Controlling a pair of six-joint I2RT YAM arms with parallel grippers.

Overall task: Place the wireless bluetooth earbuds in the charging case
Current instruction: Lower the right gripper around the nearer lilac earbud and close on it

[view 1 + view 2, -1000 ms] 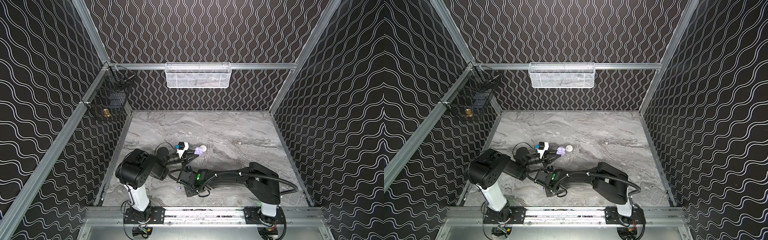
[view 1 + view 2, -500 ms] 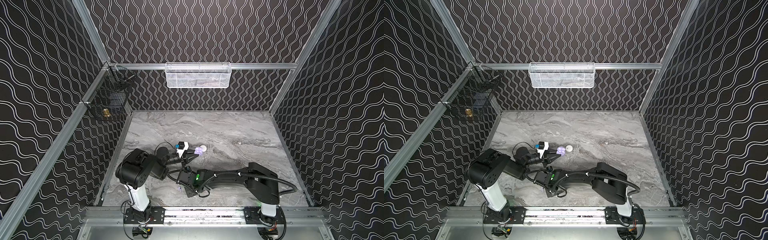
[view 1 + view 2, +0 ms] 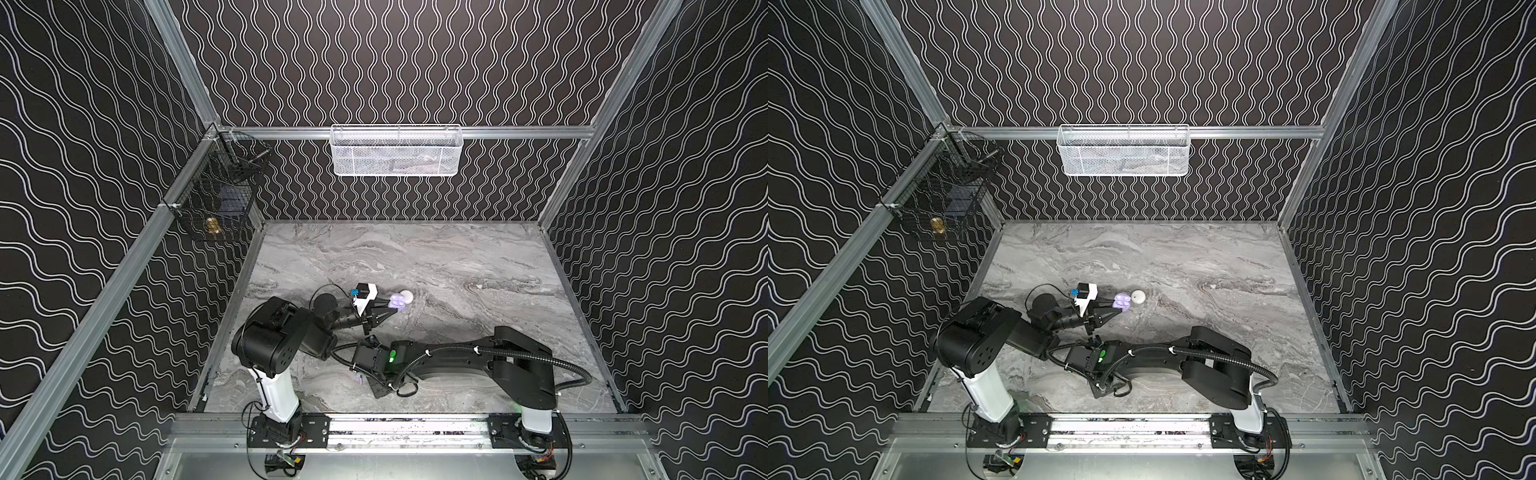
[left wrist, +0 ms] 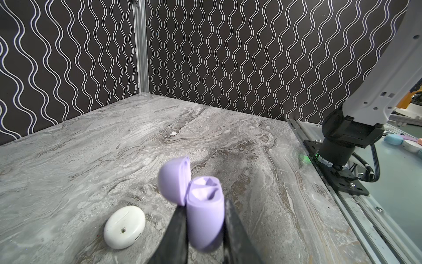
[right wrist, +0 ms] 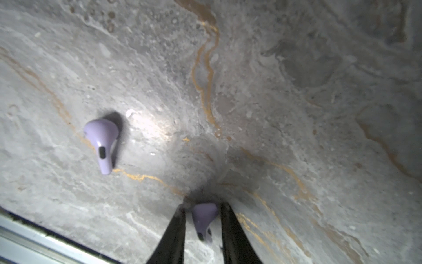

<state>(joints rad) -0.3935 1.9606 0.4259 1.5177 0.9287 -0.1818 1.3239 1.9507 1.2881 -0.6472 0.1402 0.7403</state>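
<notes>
Right gripper [image 5: 203, 206] straddles lavender earbud [image 5: 203, 218]; contact unclear.

You see black walls [image 3: 415, 62] with wavy white lines. The table [image 3: 457, 257] is grey marble. A white basket [image 3: 397, 151] hangs behind it.

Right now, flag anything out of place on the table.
One lavender earbud lies loose on the table, apart from the open lavender case in the left gripper. A tiny white bit sits alone mid-table, too small to identify.
</notes>
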